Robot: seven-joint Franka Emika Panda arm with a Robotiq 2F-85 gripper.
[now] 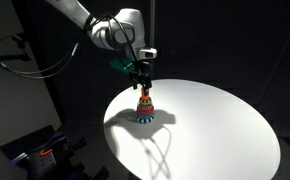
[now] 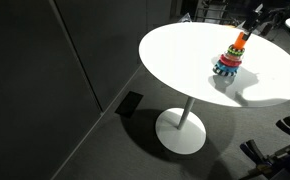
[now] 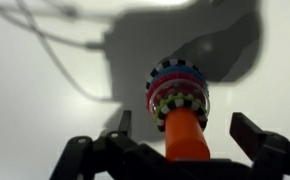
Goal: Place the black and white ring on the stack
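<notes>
The stack (image 1: 145,106) stands on the round white table; it also shows in an exterior view (image 2: 228,60) and in the wrist view (image 3: 175,90). Its orange peg (image 3: 186,135) rises out of the coloured rings. The black and white ring (image 3: 180,103) lies around the peg as the bottom ring, below red, green and bluish rings. My gripper (image 3: 185,132) hangs right above the stack, open, with the peg top between its two fingers and touching neither. In both exterior views the gripper (image 1: 142,76) (image 2: 247,24) sits just over the peg.
The white table (image 1: 215,130) (image 2: 175,50) stands on a single pedestal with a round foot (image 2: 181,131). Dark walls surround it. Equipment with cables stands low beside the table (image 1: 40,155). The arm's shadow falls on the tabletop (image 3: 175,40).
</notes>
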